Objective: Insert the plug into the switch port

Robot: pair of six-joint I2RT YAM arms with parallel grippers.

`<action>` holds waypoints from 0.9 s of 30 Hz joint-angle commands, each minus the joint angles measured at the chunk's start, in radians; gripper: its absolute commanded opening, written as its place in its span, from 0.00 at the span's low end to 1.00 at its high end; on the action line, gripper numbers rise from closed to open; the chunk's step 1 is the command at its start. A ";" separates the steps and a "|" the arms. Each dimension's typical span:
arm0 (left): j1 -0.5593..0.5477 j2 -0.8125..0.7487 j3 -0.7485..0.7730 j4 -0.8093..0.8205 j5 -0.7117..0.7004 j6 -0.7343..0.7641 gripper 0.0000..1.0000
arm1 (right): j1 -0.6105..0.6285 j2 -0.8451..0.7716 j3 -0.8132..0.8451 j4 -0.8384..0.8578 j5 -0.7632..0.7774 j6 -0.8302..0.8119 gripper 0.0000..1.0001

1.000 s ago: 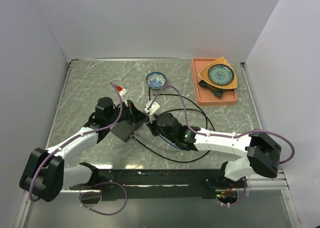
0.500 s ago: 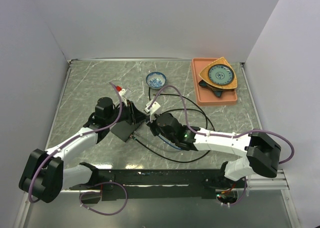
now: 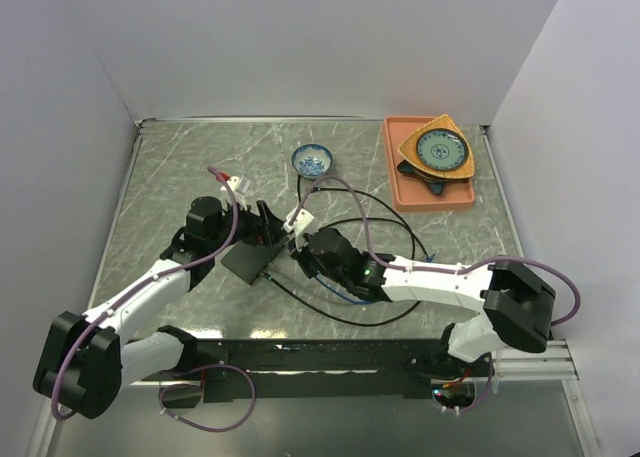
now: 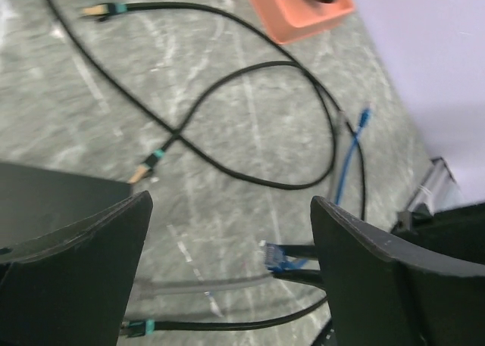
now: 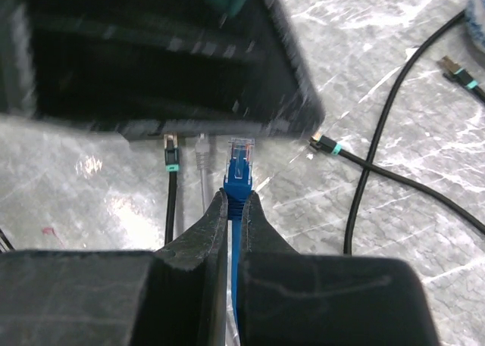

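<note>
Left gripper (image 4: 231, 210): newly spread, apparently off the switch (image 5: 151, 58). Right gripper (image 5: 236, 204): now pinching blue plug (image 5: 240, 164) in the air near the left gripper; insertion may proceed unbraced.

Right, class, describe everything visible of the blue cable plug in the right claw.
The blue cable plug has a clear plastic tip and blue rubbery boot, cable trailing behind. The shut right claw pinches the boot. It points at the flat matte-black switch box, tip in the air near the left claw, beside a grey plug and a black plug.
</note>
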 commanded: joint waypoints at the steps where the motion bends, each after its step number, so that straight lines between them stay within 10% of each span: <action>1: 0.037 -0.003 0.024 -0.031 -0.073 0.018 0.92 | -0.018 0.044 0.046 -0.041 -0.059 -0.036 0.00; 27: 0.322 0.243 -0.016 -0.037 -0.015 -0.014 0.83 | -0.122 0.415 0.349 -0.335 -0.316 -0.081 0.00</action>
